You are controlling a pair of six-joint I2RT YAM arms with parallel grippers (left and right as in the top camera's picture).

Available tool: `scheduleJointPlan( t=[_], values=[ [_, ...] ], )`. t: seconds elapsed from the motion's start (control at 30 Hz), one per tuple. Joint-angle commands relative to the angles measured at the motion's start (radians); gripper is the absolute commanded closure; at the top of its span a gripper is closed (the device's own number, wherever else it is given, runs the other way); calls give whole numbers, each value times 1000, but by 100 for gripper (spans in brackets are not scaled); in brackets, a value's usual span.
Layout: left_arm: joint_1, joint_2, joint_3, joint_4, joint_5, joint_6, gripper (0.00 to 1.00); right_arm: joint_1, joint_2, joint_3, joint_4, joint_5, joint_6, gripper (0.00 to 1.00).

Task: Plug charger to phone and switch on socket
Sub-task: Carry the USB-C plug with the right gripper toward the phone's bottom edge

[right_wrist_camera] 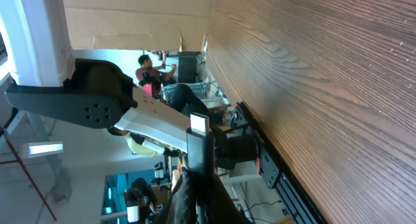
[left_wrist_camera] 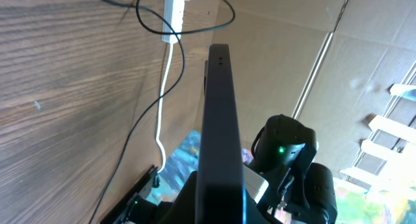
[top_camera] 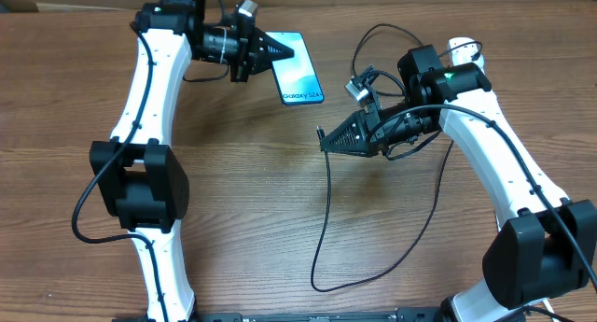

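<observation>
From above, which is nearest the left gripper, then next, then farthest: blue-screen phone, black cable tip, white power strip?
1. Blue-screen phone, in the left gripper.
2. Black cable tip, mid-table, in right gripper.
3. White power strip, far right.

- Robotics lab or workroom: two white-and-black robot arms (top_camera: 154, 79) are mounted at a wood-grain table (top_camera: 261, 219).
- Cardboard sheets (left_wrist_camera: 364, 49) wall off the table's far side.
- Beyond the table, people (right_wrist_camera: 151, 68) sit among cluttered benches and equipment.
</observation>
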Motion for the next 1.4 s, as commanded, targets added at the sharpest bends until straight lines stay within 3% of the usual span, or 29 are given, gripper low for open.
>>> scheduleJointPlan(
  t=[0.0,1.37],
  values=[
    [-5,-26,15,3,24,-25,96,4,-30,8,5,-35,-15,96],
    [-48,-26,15,-79,-20,56,96,4,-30,8,100,26,95,96]
  ],
)
